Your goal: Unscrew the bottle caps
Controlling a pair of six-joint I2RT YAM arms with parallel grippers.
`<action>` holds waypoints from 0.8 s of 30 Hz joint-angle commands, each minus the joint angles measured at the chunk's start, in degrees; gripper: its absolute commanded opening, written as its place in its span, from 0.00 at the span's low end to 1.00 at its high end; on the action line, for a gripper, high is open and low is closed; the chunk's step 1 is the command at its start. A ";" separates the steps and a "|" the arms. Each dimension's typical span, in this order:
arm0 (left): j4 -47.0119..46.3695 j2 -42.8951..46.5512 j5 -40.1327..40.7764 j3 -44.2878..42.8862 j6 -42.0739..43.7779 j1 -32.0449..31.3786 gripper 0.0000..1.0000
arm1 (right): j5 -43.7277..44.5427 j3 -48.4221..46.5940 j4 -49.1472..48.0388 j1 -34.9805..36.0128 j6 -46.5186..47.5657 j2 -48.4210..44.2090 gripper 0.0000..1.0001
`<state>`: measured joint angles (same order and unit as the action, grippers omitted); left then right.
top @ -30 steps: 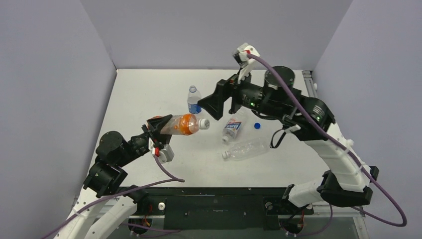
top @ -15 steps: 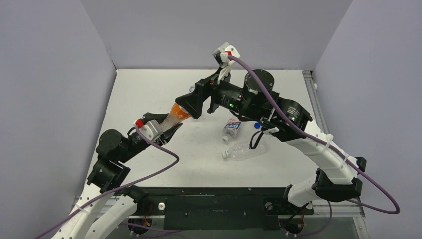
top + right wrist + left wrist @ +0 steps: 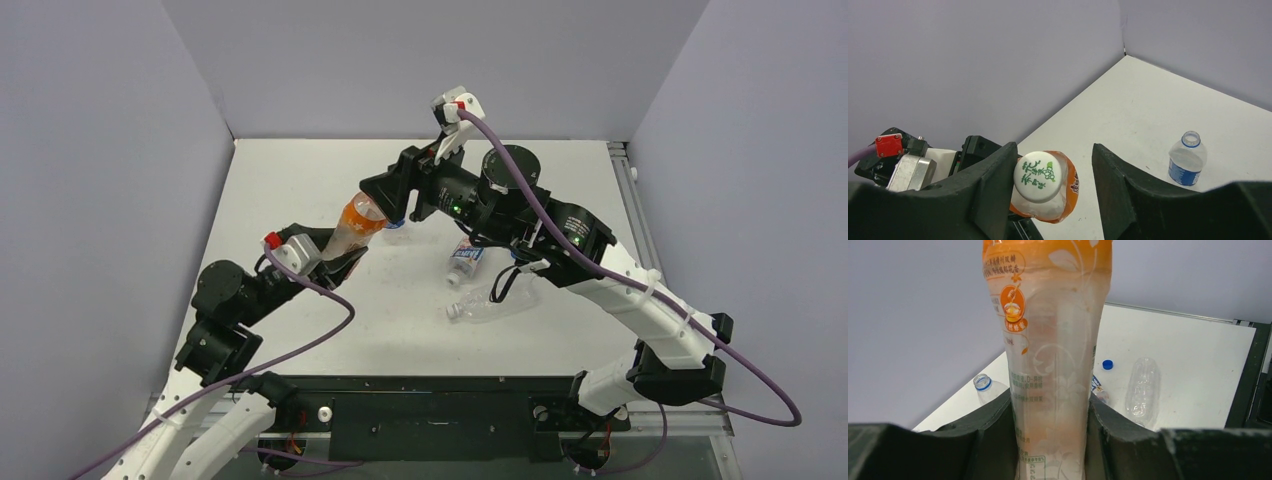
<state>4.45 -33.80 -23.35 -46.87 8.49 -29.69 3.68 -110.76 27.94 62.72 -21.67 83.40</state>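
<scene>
My left gripper is shut on the lower body of the orange bottle, holding it tilted up and to the right above the table. The bottle's white cap, printed with green characters, sits between the fingers of my right gripper. The left finger touches the cap; the right finger stands off it with a clear gap, so this gripper is open. From above, the right gripper covers the top end of the orange bottle.
A short blue-labelled bottle stands upright with no cap, just behind the grippers. A Pepsi bottle and a plain clear bottle lie on the table at centre right. A loose blue cap lies near them.
My right gripper swung left onto the orange bottle's cap and its jaws have narrowed. My left arm turned the bottle from lying level to pointing up toward the right gripper.
</scene>
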 commanded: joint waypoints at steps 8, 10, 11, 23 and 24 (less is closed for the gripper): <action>-2.94 -1.41 -3.43 -4.02 -7.61 -0.28 0.93 | 0.70 -3.14 -1.78 1.36 -0.01 1.85 0.14; -1.85 -2.19 -5.06 -5.29 -11.14 -0.28 0.98 | 0.66 -3.93 -1.01 2.07 1.26 2.32 0.08; -1.38 -2.88 -5.55 -6.20 -13.24 -0.28 0.97 | 0.59 -4.40 -0.31 2.37 2.70 2.44 0.06; -0.93 -6.33 -14.61 -9.69 -19.94 -0.28 0.97 | -1.39 -6.54 3.07 5.42 8.73 3.78 0.00; -1.04 -6.58 -13.93 -9.41 -19.66 -0.28 0.92 | -1.13 -7.12 3.56 5.67 9.16 4.01 0.00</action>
<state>4.12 -39.51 -35.05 -54.74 -9.80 -29.69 2.50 -114.30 31.48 67.20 -15.07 86.46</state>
